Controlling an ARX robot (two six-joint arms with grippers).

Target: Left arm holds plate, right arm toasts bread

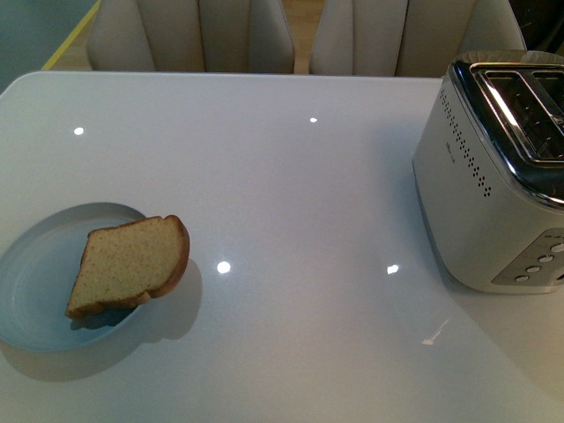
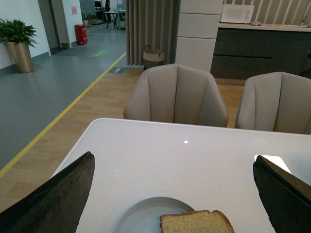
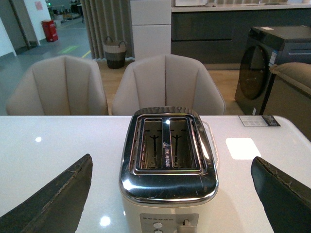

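Front view: a glossy white table [image 1: 291,176] fills the picture and mirrors several small ceiling lights. Near the table's left front edge sits the plate [image 1: 35,291]. The bread [image 1: 128,264] lies tilted on it, with its rounded top jutting past the rim toward the table's middle. At the picture's right edge stands a silver toaster [image 1: 493,176]. Two beige chairs [image 1: 189,35] are drawn up at the table's far edge. Neither arm shows here.

Left wrist view: the left pincer [image 2: 173,156] is spread wide, its two dark fingers [image 2: 58,199] well apart and holding nothing. It hangs over the table with the plate and bread between them. Beyond the table's far edge are the chairs, then wood flooring with a yellow line [image 2: 58,119] bordering a grey floor. Farther off are a potted plant [image 2: 18,41], a red bin [image 2: 80,34], a basket [image 2: 154,56] by a curtain, and a dark counter [image 2: 262,48].

Right wrist view: the right pincer [image 3: 171,158] likewise gapes, gripping nothing, and hangs above the table on either side of the toaster. Both toaster slots [image 3: 167,143] are empty. A small card [image 3: 259,121] lies at the table's far edge, with a washing machine [image 3: 272,63] behind it.
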